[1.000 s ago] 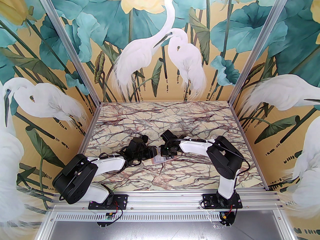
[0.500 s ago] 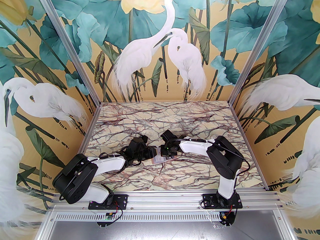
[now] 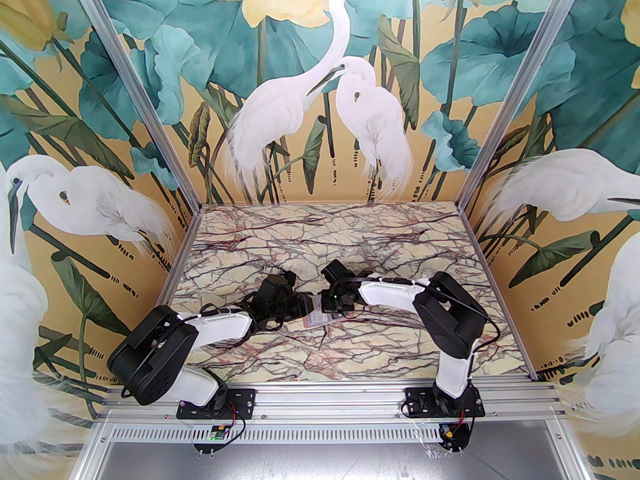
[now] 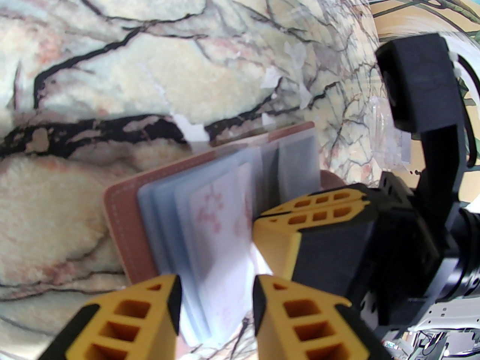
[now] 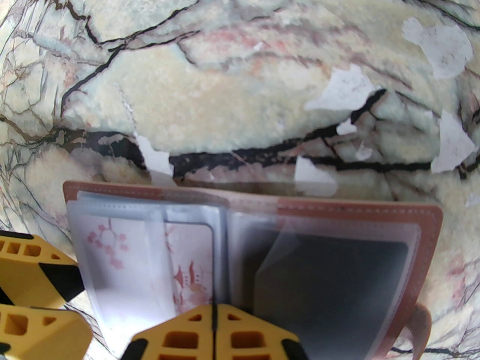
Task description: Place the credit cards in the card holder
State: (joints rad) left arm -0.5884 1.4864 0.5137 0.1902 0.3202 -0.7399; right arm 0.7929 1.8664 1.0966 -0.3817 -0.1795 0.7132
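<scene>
Leather-like pink cover: the card holder point(image 5: 356, 210) lies open and flat on the marble table point(image 5: 225, 88) between my two grippers, with its clear sleeves point(image 4: 161, 216) fanned up from the spine.
Cards: of the credit cards, the white blossom card point(image 4: 221, 234) sits among the left-hand sleeves. A red-printed card point(image 5: 189, 253) lies just beside it, near the spine. What looks like a dark card point(image 5: 330, 276) fills the right-hand sleeve.
Left gripper point(image 4: 216, 293): my fingers are apart, one on either side of the blossom card and its sleeves — I cannot tell whether they actually press on it.
Right gripper point(image 5: 213, 311): my fingers are together with nothing between them, and the tips sit at the holder's spine, seemingly bearing down.
Weight: I judge it all very light — the holder would skate on the smooth marble unless pinned.
Stiffness: the cards should be thin, stiff and springy. The sleeves look limp and slick, likely to buckle or cling shut.
Where to hold: take a card by its trailing end, leaving the leading edge free. Pin the holder on its cover or spine, never across a sleeve mouth.
Risk: a tilted card could catch the sleeve lip and fold it over.
</scene>
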